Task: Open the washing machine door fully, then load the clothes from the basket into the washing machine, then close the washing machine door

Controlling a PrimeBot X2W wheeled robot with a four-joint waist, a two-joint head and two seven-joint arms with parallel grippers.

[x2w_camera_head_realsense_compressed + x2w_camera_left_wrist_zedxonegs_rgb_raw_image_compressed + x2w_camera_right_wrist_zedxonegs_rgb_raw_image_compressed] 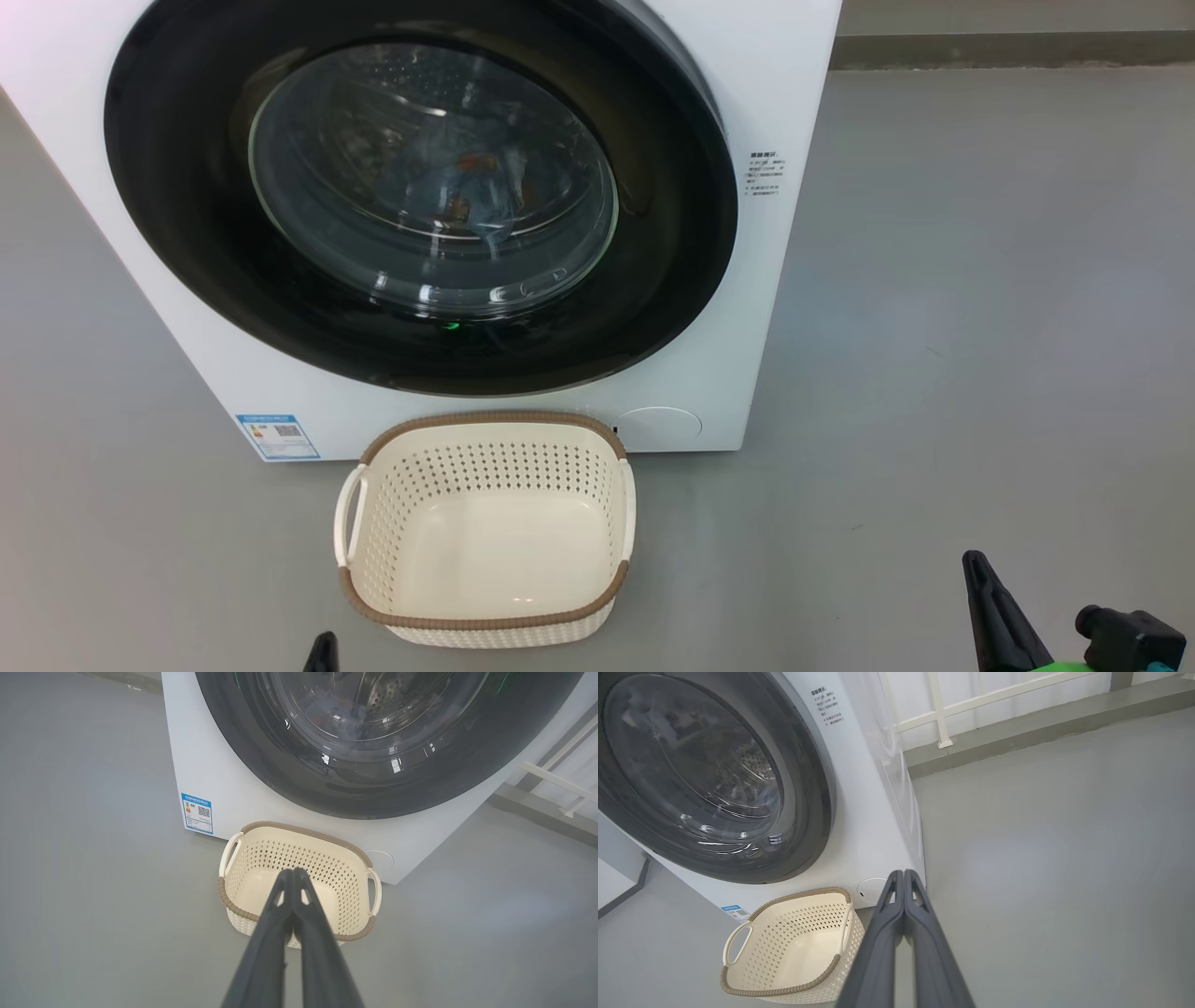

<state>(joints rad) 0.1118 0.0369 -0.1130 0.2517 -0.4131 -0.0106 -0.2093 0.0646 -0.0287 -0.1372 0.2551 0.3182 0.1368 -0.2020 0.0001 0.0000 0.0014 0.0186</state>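
Behind the shut washing machine door, the clothes are lying in the drum.
Before the washing machine's front lower edge, the basket is sitting on the grey floor; the left gripper and right gripper are hanging nearby, each with fingers pressed together, gripping nothing.

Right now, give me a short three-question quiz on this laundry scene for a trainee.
1. True or false: the basket is full.
2. The clothes are: A) hanging on a rack, B) inside the washing machine behind its closed door, C) in the basket.
3. Fill in: the left fingers and the right fingers are both ____.
Key: 1 false, it is empty; 2 B; 3 shut.
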